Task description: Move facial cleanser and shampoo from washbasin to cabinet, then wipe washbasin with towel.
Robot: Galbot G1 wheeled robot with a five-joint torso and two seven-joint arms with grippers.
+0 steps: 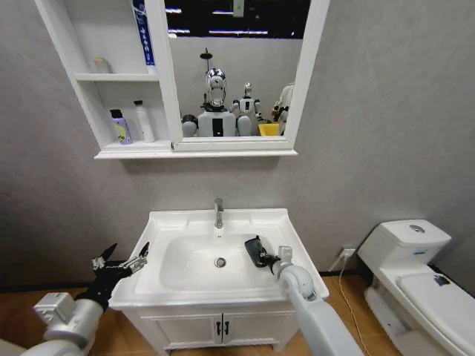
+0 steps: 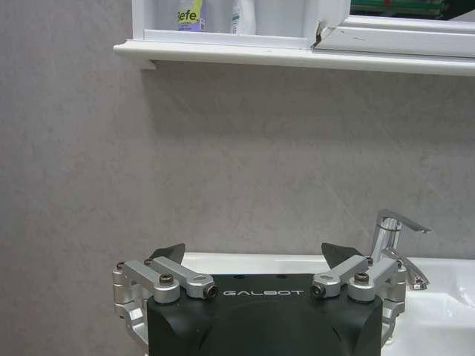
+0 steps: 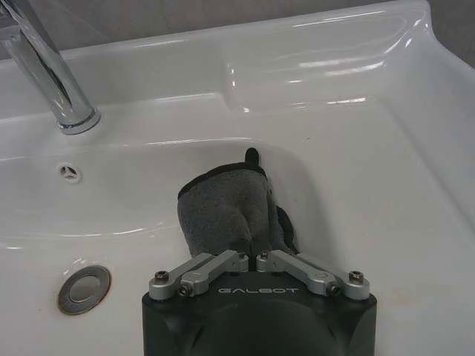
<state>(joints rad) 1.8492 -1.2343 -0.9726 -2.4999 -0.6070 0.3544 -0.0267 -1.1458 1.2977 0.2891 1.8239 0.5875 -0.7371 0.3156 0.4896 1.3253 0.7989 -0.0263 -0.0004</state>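
Observation:
The white washbasin (image 1: 171,222) stands in front of me with its chrome tap (image 1: 218,213). My right gripper (image 1: 263,258) is shut on the dark grey towel (image 1: 254,245) and holds it against the bowl's right slope; in the right wrist view the towel (image 3: 223,211) bulges ahead of the right gripper (image 3: 252,248), with the drain (image 3: 84,288) to one side. Beside the washbasin's left edge, my left gripper (image 1: 122,263) hangs open and holds nothing. On the cabinet (image 1: 119,152), a purple bottle (image 1: 120,127) and a white bottle (image 1: 143,122) share the lower shelf. Which is the facial cleanser and which the shampoo I cannot tell.
A blue-and-white tube (image 1: 143,33) and a small jar (image 1: 102,65) sit on the cabinet's upper shelf beside the mirror (image 1: 230,74). A white toilet (image 1: 415,274) stands at the right. Under the washbasin is a two-door cupboard (image 1: 219,326).

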